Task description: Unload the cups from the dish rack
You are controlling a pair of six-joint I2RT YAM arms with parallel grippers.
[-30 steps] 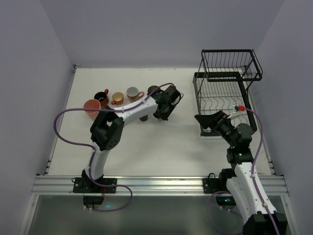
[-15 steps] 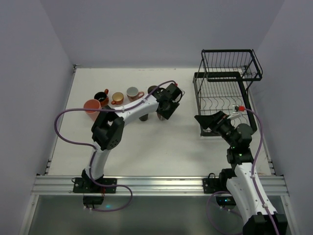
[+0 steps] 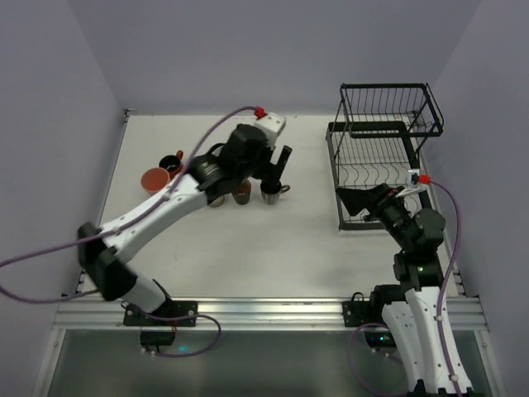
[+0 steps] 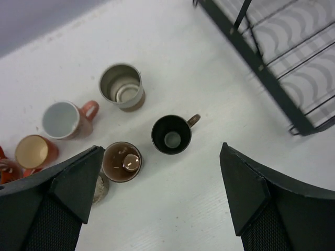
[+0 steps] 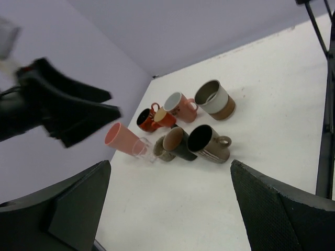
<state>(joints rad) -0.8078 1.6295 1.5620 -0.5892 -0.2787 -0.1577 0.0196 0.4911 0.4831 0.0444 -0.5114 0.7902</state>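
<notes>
Upright cups cluster below the left gripper [image 4: 161, 151]: a dark mug [image 4: 171, 134] directly beneath it, with a brown cup [image 4: 122, 161], grey cup [image 4: 122, 86], salmon pink mug [image 4: 65, 119] and orange cup [image 4: 31, 151] to its left. The black wire dish rack [image 4: 272, 68] stands apart on its right.

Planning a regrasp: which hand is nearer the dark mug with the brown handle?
Left. The left hand hovers open directly above the dark mug; the right hand sits well aside, by the dish rack.

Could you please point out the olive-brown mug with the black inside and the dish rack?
olive-brown mug [image 4: 171, 135]: left wrist view, its black inside.
dish rack [image 4: 261, 72]: left wrist view, its lower frame bar.
</notes>
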